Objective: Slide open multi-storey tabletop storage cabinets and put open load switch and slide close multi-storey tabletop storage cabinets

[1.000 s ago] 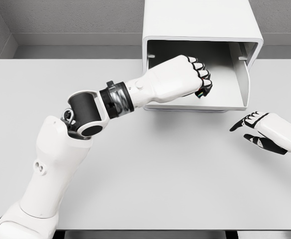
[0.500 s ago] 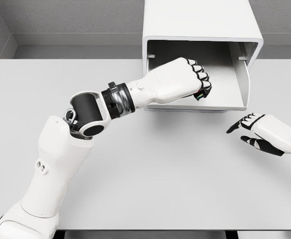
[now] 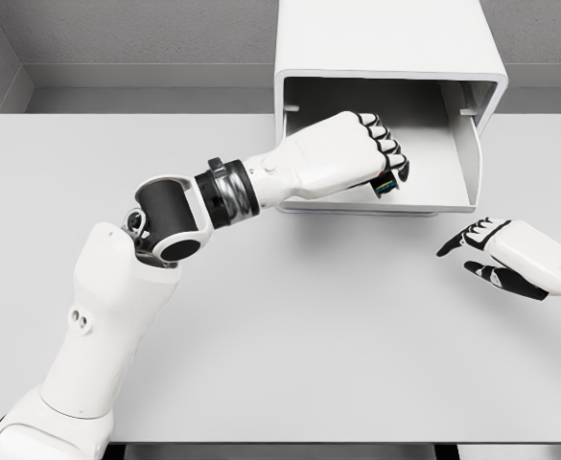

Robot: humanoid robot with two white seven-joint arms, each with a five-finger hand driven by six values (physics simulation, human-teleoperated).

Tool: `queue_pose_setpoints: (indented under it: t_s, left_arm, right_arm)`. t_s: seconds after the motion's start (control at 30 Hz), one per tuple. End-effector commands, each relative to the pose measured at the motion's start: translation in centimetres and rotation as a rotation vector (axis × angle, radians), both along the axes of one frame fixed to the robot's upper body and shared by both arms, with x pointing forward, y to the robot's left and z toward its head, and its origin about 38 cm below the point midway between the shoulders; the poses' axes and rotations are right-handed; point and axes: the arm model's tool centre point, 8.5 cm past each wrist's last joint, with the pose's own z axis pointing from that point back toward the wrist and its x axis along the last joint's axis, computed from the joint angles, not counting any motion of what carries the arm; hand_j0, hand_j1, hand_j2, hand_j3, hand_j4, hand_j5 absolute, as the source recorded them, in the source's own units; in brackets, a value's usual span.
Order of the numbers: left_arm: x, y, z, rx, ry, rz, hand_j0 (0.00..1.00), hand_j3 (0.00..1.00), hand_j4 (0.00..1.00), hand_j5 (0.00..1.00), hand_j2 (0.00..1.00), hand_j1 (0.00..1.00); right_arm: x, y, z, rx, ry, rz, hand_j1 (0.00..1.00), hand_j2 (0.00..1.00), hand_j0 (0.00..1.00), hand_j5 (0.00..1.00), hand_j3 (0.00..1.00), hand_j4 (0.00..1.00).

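Note:
A white storage cabinet [image 3: 385, 38] stands at the back of the table, its drawer [image 3: 453, 196] pulled out toward me. My left hand [image 3: 371, 153] reaches over the drawer's front, fingers curled around a small dark load switch [image 3: 386, 184] with a green spot; only its lower edge peeks out under the fingers. My right hand [image 3: 491, 251] hovers low over the table right of the drawer's front corner, fingers spread and holding nothing.
The grey table [image 3: 290, 326] stretches wide in front of the cabinet. A grey wall [image 3: 146, 38] runs behind it. My left elbow [image 3: 165, 220] juts up over the table's left middle.
My left hand has shifted slightly further over the drawer and the switch shows a little more beneath the fingers. My right hand has stayed almost where it was.

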Motion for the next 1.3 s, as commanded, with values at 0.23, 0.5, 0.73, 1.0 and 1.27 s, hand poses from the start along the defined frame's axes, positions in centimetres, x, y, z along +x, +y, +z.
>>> queue_pose_setpoints:
  t_s: [0.23,0.5,0.73,1.0,1.27]
  left_arm:
    - [0.3,0.3,-0.1,-0.008,0.010,0.008,0.69,0.69,0.69,0.69,0.69,0.69]
    - [0.3,0.4,0.1,-0.014,0.007,0.011,0.79,0.79,0.79,0.79,0.79,0.79]
    - [0.5,1.2,0.9,-0.043,-0.002,0.026,1.00,1.00,1.00,1.00,1.00,1.00]
    - [-0.4,8.8,4.4,-0.126,-0.071,0.061,1.00,1.00,1.00,1.00,1.00,1.00]
    - [-3.7,30.7,0.1,-0.268,0.122,0.440,1.00,1.00,1.00,1.00,1.00,1.00]
  right_arm:
    - [0.0,0.0,0.1,0.006,-0.001,-0.002,0.59,0.59,0.59,0.59,0.59,0.59]
    - [0.1,-0.1,0.1,0.005,0.000,-0.005,0.59,0.59,0.59,0.59,0.59,0.59]
    - [0.2,-0.1,0.4,0.004,-0.007,-0.003,0.59,0.59,0.59,0.59,0.59,0.59]
    - [-0.1,0.7,0.8,0.014,-0.021,0.022,0.59,0.59,0.59,0.59,0.59,0.59]
    - [-0.1,1.2,1.0,0.017,-0.030,0.034,0.59,0.59,0.59,0.59,0.59,0.59]
